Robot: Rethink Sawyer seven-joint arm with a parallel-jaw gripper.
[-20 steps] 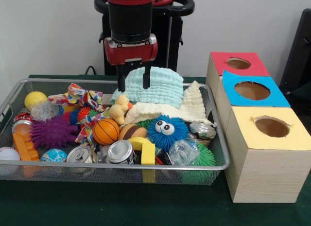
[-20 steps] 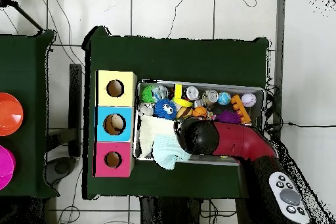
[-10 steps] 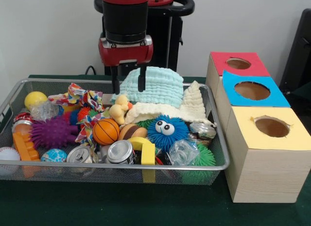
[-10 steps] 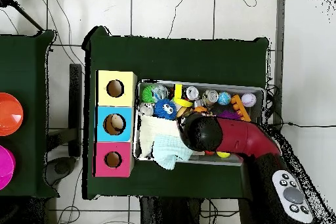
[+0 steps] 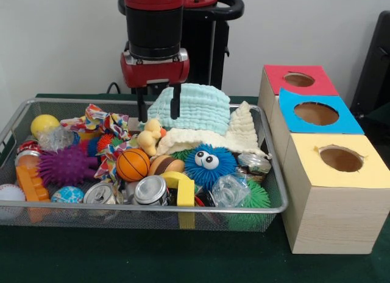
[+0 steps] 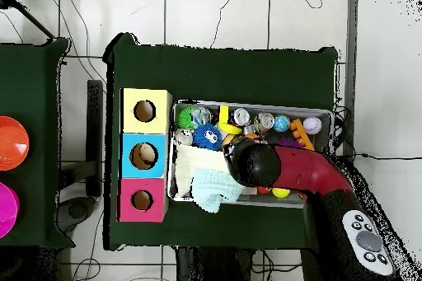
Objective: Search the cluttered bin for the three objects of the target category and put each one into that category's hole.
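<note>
The arm (image 6: 284,170) hides the bin's (image 6: 321,113) contents beneath it in the overhead view.

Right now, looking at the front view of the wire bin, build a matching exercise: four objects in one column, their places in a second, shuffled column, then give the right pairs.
Objects
1. small orange basketball
2. blue fuzzy toy with googly eyes
3. plain yellow ball
4. small yellow toy duck

Places
A. far left corner
B. under the open tool
C. beside the purple spiky ball
D. in front of the cream cloth

Pairs: 1-C, 2-D, 3-A, 4-B
</note>
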